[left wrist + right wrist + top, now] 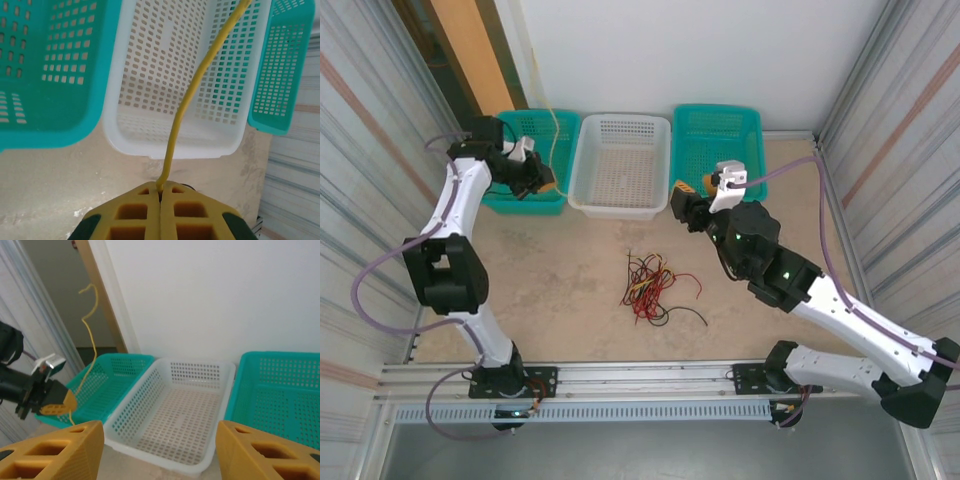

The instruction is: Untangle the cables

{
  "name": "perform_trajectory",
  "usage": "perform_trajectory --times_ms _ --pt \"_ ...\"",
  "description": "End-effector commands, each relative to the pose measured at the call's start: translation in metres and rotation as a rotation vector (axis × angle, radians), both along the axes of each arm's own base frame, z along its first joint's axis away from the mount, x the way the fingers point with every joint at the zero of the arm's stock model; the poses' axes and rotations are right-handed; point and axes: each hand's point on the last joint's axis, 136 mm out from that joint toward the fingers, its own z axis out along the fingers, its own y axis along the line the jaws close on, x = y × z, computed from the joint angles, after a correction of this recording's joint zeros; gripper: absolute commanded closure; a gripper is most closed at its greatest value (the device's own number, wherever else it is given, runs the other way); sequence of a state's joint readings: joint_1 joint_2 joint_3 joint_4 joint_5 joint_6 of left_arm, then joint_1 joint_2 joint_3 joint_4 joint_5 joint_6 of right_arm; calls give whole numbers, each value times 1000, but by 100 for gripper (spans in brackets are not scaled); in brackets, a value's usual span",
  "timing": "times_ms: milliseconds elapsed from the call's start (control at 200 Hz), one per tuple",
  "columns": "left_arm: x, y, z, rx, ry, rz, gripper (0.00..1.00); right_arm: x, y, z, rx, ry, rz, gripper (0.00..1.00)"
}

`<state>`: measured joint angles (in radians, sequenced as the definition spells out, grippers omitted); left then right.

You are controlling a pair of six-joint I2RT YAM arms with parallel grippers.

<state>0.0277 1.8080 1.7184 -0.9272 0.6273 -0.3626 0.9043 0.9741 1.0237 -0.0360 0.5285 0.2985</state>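
Observation:
A tangle of thin red, black and yellow cables (pixel 648 287) lies on the table's middle. My left gripper (pixel 546 186) is over the front edge of the left teal basket (pixel 527 160), shut on a single yellow cable (pixel 189 95) that rises from its closed pads (pixel 145 210). That yellow cable (pixel 89 347) curls upward beside the wall. My right gripper (pixel 682 205) hangs in front of the white basket (pixel 620 165), open, with nothing between its yellow fingers (pixel 55 452).
Three baskets line the back wall: left teal, white (pixel 170 410) in the middle, right teal basket (pixel 718 135). All look empty. Corrugated metal walls close in both sides, and a rail (pixel 640 375) runs along the near edge.

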Motion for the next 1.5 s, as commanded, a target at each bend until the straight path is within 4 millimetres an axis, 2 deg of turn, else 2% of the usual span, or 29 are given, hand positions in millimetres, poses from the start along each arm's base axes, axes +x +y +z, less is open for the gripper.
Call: perform_trajectory --times_ms 0,145,230,336,446,576,666,782,797,842,877,972,1047,1213,1273,1373,1493 --pt "3 18 -2 80 27 -33 100 -4 -14 1 39 12 -34 41" --pt "24 38 -21 59 75 0 91 -8 -20 -12 41 43 -45 41" --pt "32 42 -28 61 92 -4 75 -12 -26 -19 43 64 -53 41" --pt "31 51 -26 121 92 0 67 -16 -35 -26 35 84 -71 42" --pt "28 55 -6 151 42 21 59 -20 -45 -29 29 93 -92 41" --pt "21 51 23 127 -23 50 60 -21 -47 -30 23 107 -99 40" --pt "11 46 55 91 -107 86 61 -16 -44 -35 3 142 -115 37" --pt "-6 28 91 -5 -257 105 61 -3 -27 -57 -57 252 -102 36" --pt "-8 22 93 -23 -277 90 61 -3 -25 -57 -58 262 -93 36" --pt "-21 6 108 -58 -356 53 59 5 -12 -76 -97 327 -75 36" --pt "-32 -6 110 -67 -390 27 58 8 -5 -87 -107 372 -66 36" --pt "-66 -44 100 -56 -403 -84 57 16 15 -122 -91 504 6 33" --pt "-93 -65 88 -57 -394 -165 58 18 31 -154 -66 632 82 34" --pt "-141 -97 54 -70 -351 -282 55 -1 69 -202 -61 875 332 40" --pt "-155 -106 40 -58 -322 -313 53 -5 72 -217 -120 926 338 41" --pt "-171 -122 13 -45 -263 -362 53 -6 66 -243 -231 1000 284 45" --pt "-178 -130 -6 -31 -219 -372 55 -5 63 -265 -331 1042 248 48"
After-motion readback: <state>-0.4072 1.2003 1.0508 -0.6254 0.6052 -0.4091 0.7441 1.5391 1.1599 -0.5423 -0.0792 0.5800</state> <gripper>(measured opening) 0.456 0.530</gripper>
